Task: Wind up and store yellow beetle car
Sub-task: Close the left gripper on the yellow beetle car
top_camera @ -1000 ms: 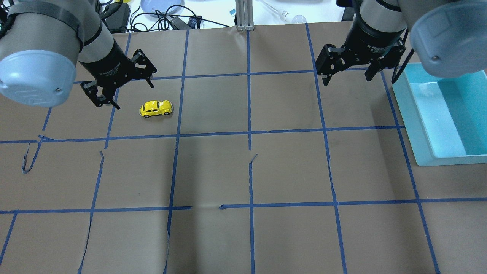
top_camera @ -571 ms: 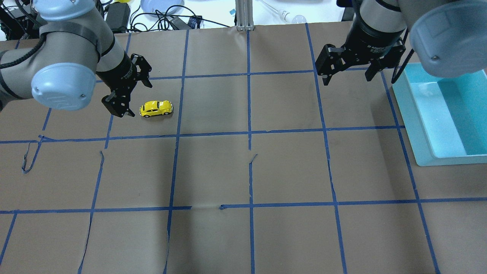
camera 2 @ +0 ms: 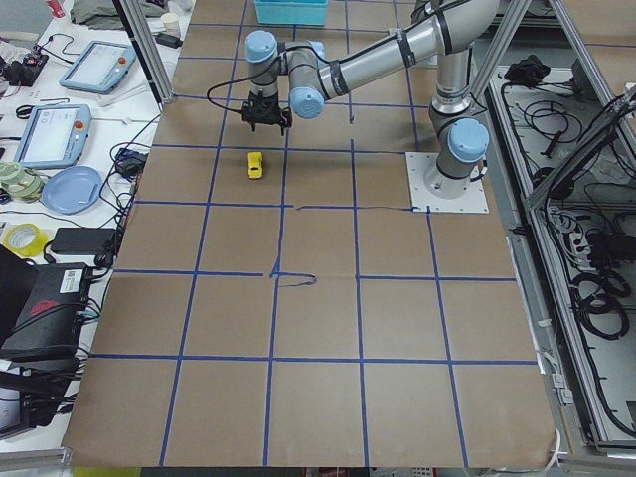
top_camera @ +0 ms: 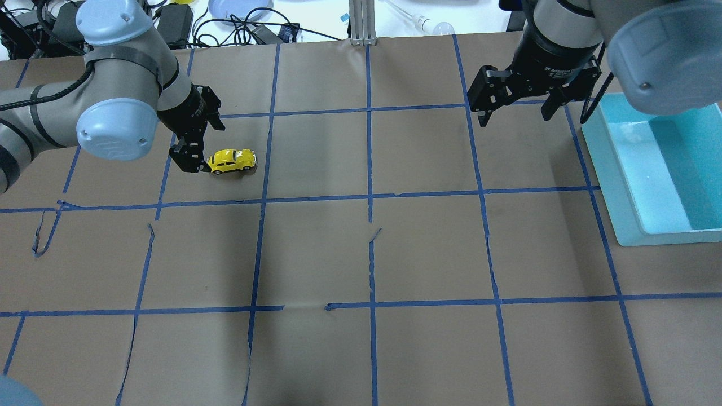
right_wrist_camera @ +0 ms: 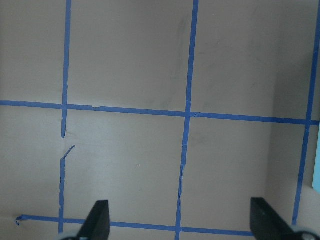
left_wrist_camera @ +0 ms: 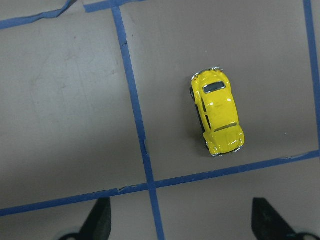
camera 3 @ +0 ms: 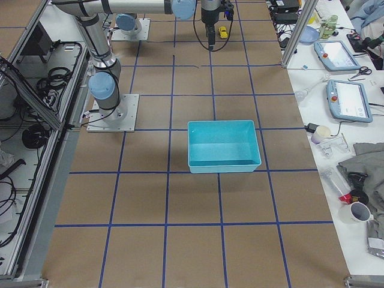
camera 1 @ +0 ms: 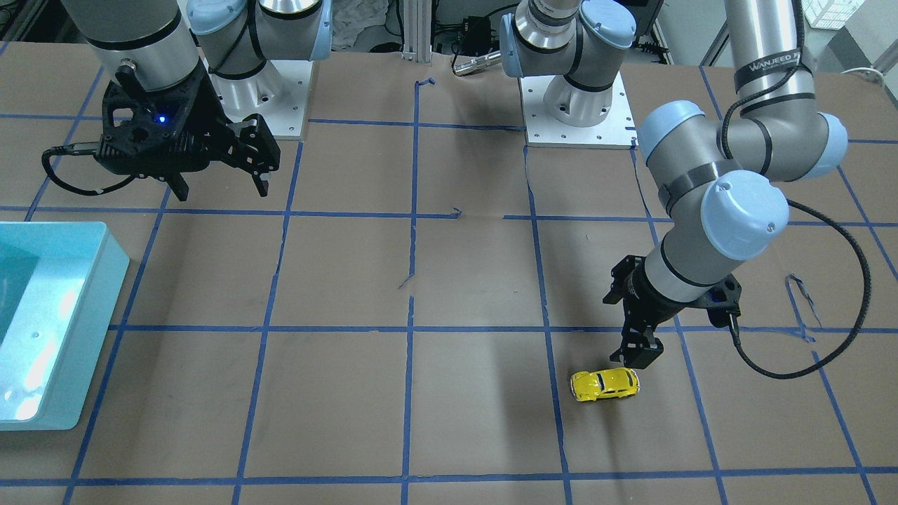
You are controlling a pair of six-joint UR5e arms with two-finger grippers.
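**Car not yet gripped; winding and storing both left to do**

The table (top_camera: 428, 254), papered brown and taped into a blue grid, lay under both pairs of jaws. The bin (top_camera: 606, 169) sat just beside the right gripper (top_camera: 515, 110), on its outer side, and well apart from the left gripper (left_wrist_camera: 183, 225); the car was not in it.

The right gripper hung above bare paper with its jaws spread wide and nothing between them.

The left gripper was well above the table, its jaws also spread wide and empty. The car (left_wrist_camera: 217, 112) stood on its wheels just ahead of those jaws, not between them. In the wrist view it sat beyond the fingertips and off centre toward one finger, its long axis running roughly along the reach and not across the gap.

As I judged it, the task had barely begun. The step in hand was the left arm's approach. Closing on the car, winding it up, and putting it in the bin all remained.
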